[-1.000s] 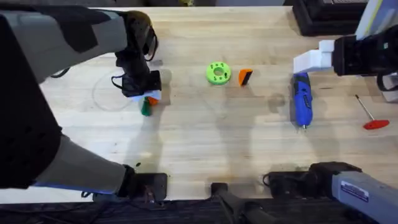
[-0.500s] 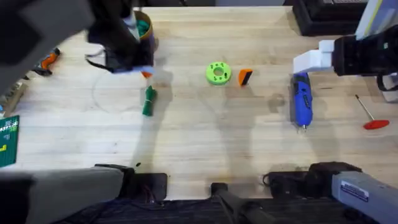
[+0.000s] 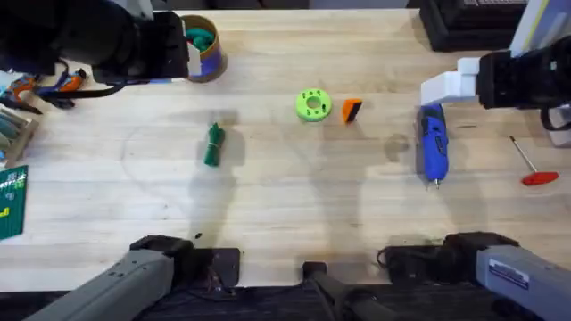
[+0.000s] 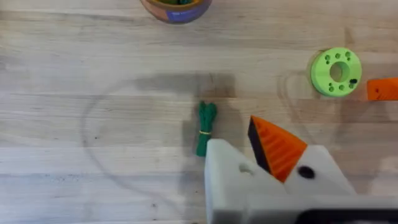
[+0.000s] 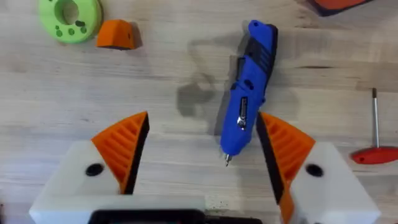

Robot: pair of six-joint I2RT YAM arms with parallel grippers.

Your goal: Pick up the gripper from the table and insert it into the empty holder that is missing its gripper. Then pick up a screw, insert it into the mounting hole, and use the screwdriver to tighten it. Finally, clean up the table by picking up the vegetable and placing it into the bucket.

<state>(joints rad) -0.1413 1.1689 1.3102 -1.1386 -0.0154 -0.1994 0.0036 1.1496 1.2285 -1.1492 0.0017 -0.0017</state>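
The orange wedge gripper (image 3: 352,110) lies on the table beside a lime disc (image 3: 313,104). The dark-green vegetable (image 3: 212,144) lies left of them, also seen in the left wrist view (image 4: 205,127). The bucket (image 3: 207,55) stands at the far left with something green inside. My left gripper (image 3: 169,62) hovers beside the bucket, shut and holding nothing (image 4: 239,146). Its white holder (image 4: 227,177) carries an orange pad. My right gripper (image 5: 202,124) hangs open above the blue screwdriver (image 5: 249,93) (image 3: 433,143). A screw is too small to tell.
A red-handled tool (image 3: 535,171) lies at the right edge. Orange-handled pliers (image 3: 62,87) and other tools sit at the left edge, with a green card (image 3: 11,201) below them. A dark box (image 3: 464,22) occupies the far right corner.
My left arm has lifted off the vegetable and drawn back toward the far left, uncovering the bucket. The vegetable stays on the table. The right arm has not moved.
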